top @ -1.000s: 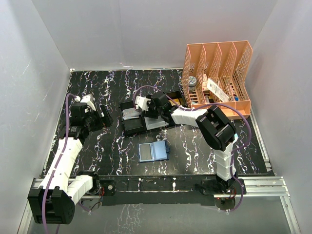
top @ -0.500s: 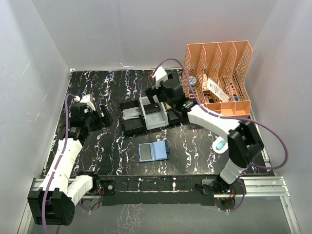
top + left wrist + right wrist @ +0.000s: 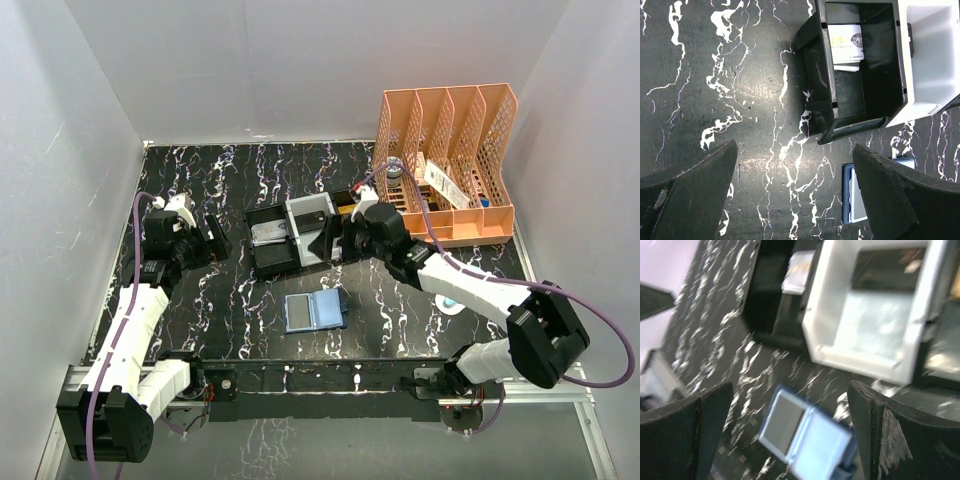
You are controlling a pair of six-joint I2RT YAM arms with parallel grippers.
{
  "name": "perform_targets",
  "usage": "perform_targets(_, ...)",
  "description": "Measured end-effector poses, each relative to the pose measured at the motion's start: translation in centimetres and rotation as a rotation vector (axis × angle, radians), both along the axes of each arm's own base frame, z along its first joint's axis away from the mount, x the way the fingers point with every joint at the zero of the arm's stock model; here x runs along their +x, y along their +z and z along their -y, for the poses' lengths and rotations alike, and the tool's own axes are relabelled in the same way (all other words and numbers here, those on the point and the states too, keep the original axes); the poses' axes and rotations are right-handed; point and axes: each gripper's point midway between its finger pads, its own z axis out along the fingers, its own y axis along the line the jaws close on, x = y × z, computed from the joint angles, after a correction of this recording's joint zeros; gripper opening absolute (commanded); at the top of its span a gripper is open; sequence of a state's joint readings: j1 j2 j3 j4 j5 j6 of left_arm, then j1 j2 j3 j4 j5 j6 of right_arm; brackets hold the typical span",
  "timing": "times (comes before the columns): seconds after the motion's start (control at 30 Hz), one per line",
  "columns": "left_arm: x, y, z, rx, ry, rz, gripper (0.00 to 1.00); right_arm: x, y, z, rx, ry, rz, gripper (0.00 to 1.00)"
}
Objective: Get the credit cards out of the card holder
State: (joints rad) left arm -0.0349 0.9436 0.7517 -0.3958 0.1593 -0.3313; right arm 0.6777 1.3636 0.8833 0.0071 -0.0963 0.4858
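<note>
The card holder lies open on the table in front of the tray, with a grey card in its left half and a paler blue-grey right half. It also shows in the right wrist view, blurred, and at the edge of the left wrist view. Another card lies in the tray's black compartment. My right gripper is open and empty above the tray's near right edge, with the holder below its jaws. My left gripper is open and empty, left of the tray.
The black-and-white compartment tray stands mid-table, its white compartment holding a flat black object. An orange file rack with several items stands at the back right. A small white object lies just in front of the right forearm.
My right arm has drawn back from over the tray's far side toward me, and its gripper now hangs lower by the tray's near right edge. The left arm and card holder have not moved.
</note>
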Motion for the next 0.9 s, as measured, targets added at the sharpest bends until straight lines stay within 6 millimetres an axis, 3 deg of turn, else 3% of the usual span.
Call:
perform_targets(0.13,0.0,0.0,0.2,-0.006,-0.011,0.000,0.99,-4.4,-2.2,-1.8,0.192,0.099,-0.199,0.97)
perform_targets(0.3,0.0,0.1,0.5,-0.015,-0.026,0.003,0.99,-8.0,-4.0,-2.5,0.326,0.148,-0.374,0.94)
perform_targets(0.57,-0.6,-0.1,2.3,-0.096,-0.095,-0.013,0.94,-9.2,-5.2,-2.2,0.359,0.098,-0.496,0.72)
perform_targets(0.9,-3.2,-1.0,7.5,-0.321,-0.236,-0.116,0.89,-11.4,-7.3,-3.3,0.304,0.114,-0.583,0.53)
